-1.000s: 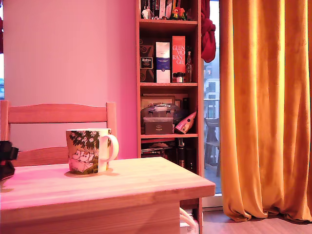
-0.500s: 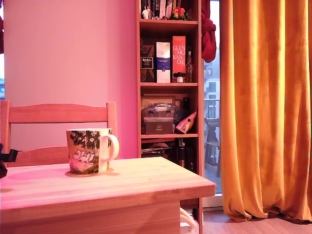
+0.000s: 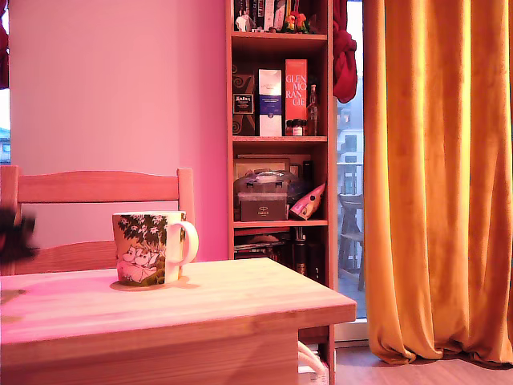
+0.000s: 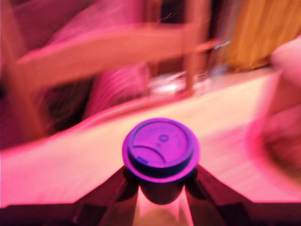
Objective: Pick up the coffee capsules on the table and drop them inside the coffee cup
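coffee cup [image 3: 150, 248] on table [image 3: 240, 309], chair [image 3: 96, 188] behind, bookshelf [image 3: 279, 128] beyond

My gripper [image 4: 161, 188] shows two dark, flat jaws, wedge-shaped and tapering inward. In the exterior view only a blurred dark part of me appears at the left edge.

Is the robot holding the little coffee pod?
Yes. The wrist view shows the coffee pod pinched between the gripper fingers, above the table.
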